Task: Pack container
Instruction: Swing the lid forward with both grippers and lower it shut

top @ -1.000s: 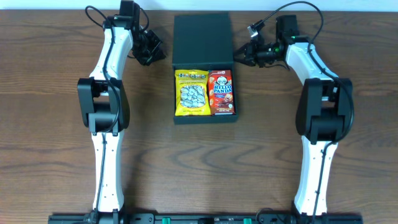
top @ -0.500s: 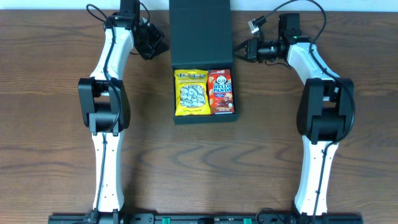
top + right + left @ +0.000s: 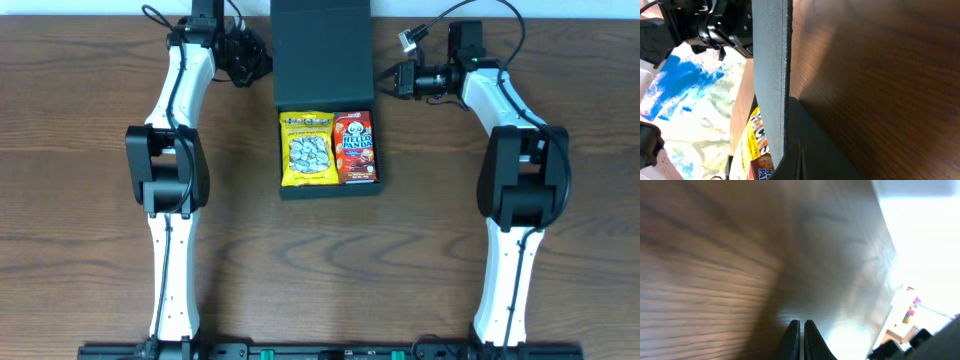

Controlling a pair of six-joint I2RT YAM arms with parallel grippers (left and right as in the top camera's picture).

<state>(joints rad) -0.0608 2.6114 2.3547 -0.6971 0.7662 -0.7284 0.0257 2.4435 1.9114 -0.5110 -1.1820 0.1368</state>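
1. Since a second ago, the lid of the container has swung up. It lay flat on the table then. Now it stands up and looks taller from above.
2. Over that second, the left gripper has moved toward the far edge of the table. The right gripper has shifted only a little.
3. The container is a dark green box. It sits at the far middle of the table, between the two arms, with its open part nearer to us.
4. Inside it, a yellow bag lies on the left. A red box with a panda on it lies on the right. The two touch side by side and fill the bottom.
5. The right gripper is just beside the right edge of the lid. In the right wrist view its fingers are pressed together and hold nothing. Their tip is right up against the standing lid.
6. The left gripper is near the left side of the lid. I cannot tell if it touches.
7. In the left wrist view its fingers are closed tight with nothing between them, and only blurry table wood is in front.
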